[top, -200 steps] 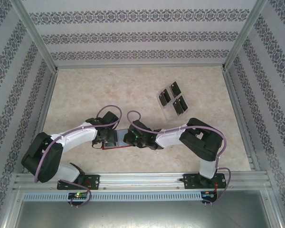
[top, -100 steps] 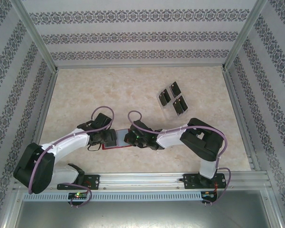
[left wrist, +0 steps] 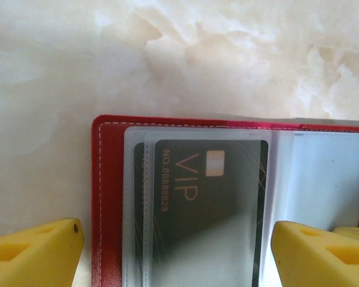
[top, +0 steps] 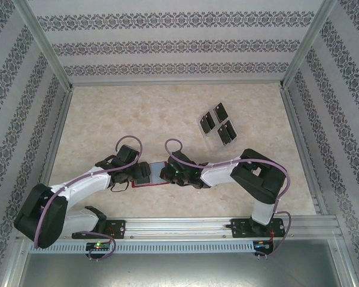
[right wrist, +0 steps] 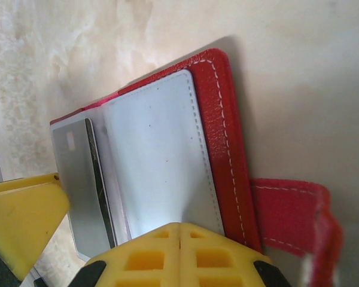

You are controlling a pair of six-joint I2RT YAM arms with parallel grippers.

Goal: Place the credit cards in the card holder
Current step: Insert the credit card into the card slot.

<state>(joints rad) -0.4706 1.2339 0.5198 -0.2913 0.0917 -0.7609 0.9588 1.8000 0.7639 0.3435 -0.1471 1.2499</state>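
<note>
**Wallet (top: 155,173) open, front middle**

Lies flat on surface (top: 107,119), long axis left-right, crowded by arms at both ends. Left hand (top: 139,174) spread, straddling sleeved VIP card (left wrist: 209,197); right hand (top: 167,174) closed over sleeves. Rack (top: 210,136) of cards (top: 227,133) well apart, back right.

The card holder (left wrist: 107,197) is bright red with white stitching, a red snap tab (right wrist: 293,215) and frosted pale grey pockets, and the credit card (left wrist: 209,197) in one pocket is black with gold VIP lettering and a pale chip square. The left gripper (left wrist: 176,233) and right gripper (right wrist: 179,230) have yellow fingers, and purple cables (top: 128,139) loop over white-and-black arm links. The table (top: 137,113) is cream marbled with beige, the walls (top: 179,48) white with grey damask bands, and the credit cards (top: 218,125) on the clear rack (top: 215,141) are black
</note>
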